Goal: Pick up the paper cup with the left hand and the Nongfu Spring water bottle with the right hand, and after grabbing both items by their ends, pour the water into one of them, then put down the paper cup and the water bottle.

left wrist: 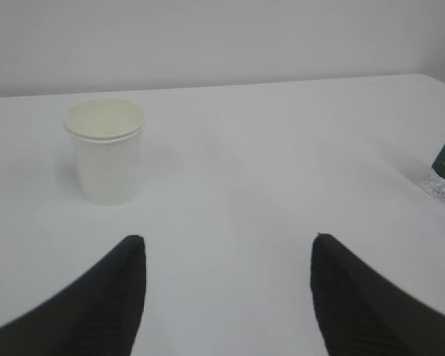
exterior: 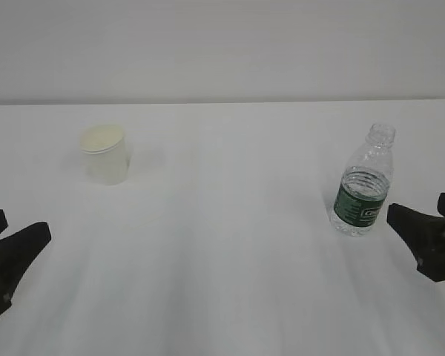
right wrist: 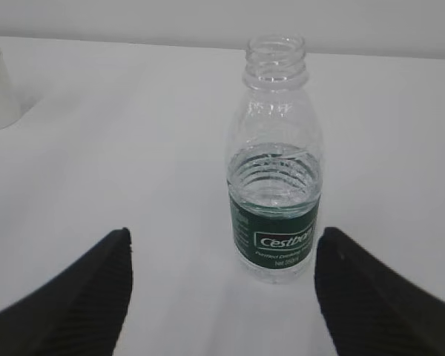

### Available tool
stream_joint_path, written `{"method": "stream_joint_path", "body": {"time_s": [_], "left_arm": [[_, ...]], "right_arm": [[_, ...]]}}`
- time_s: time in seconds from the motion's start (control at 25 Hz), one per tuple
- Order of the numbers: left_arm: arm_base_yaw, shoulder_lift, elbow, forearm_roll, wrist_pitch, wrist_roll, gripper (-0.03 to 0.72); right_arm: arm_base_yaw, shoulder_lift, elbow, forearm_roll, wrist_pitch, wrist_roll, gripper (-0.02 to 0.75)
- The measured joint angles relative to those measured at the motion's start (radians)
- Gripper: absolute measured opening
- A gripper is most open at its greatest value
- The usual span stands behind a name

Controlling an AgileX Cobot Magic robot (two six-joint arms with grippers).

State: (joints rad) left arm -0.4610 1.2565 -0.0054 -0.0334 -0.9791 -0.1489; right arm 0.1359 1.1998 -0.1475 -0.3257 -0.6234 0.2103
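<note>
Standing upright on the white desk [exterior: 222,245]: small white tapered paper cup [left wrist: 104,150], ahead of the left hand [left wrist: 226,297] and left of its gap; clear ribbed green-labelled water bottle [right wrist: 275,167], capless, just ahead of the right hand [right wrist: 222,293] and right of its gap's centre. Both jaws gaping wide, holding nothing. Cup likely handling light, crushable, better pinched gently low down; bottle likely slippery, thin-walled, spilling easily, gripping best near its base.

"Cestbon" in white on the water bottle's [right wrist: 276,185] green label [right wrist: 276,236]; smaller print unreadable
</note>
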Motion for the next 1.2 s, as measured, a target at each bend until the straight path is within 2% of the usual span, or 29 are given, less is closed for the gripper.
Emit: {"method": "stream_joint_path", "body": {"time_s": [0.24, 0.52, 0.88, 1.2], "left_arm": [[0.0, 0.126, 0.0, -0.06, -0.142, 0.0, 0.497], [0.0, 0.303, -0.005, -0.093, -0.158, 0.0, 0.497], [0.0, 0.318, -0.017, -0.127, -0.163, 0.0, 0.497], [0.0, 0.318, -0.019, -0.153, -0.164, 0.0, 0.497]], "right_arm": [[0.0, 0.039, 0.0, 0.113, -0.009, -0.037, 0.574], [0.0, 0.083, 0.002, 0.216, -0.028, -0.082, 0.574], [0.0, 0.215, 0.063, 0.265, -0.236, -0.089, 0.574], [0.0, 0.366, 0.114, 0.301, -0.493, -0.089, 0.574]]}}
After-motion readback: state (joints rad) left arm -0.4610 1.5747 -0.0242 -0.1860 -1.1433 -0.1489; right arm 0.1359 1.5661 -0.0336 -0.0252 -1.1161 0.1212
